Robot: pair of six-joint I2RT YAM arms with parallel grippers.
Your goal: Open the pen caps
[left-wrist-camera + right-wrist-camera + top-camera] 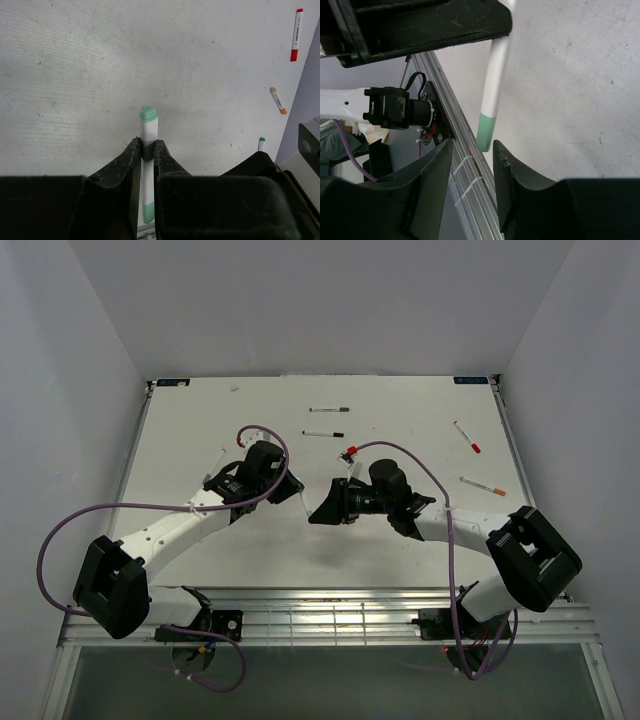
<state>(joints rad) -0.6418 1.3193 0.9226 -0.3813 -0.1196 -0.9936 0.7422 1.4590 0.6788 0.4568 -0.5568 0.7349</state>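
The left hand (146,146) clamps the thin white pen barrel (496,75) above the table (75,75); its short green plastic cap (486,131), probably light, stiff and slick, seems just at the parted, untouching jaws of the right hand (472,147), and wants a square pinch

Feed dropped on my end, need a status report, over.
Left gripper shut on pen barrel. Right gripper open, green cap at its mouth, not gripped. Pen spans the gap between grippers.

White, scuffed table (75,75) under the left gripper (146,148). Plain pale walls (320,300) far past it and on both sides.
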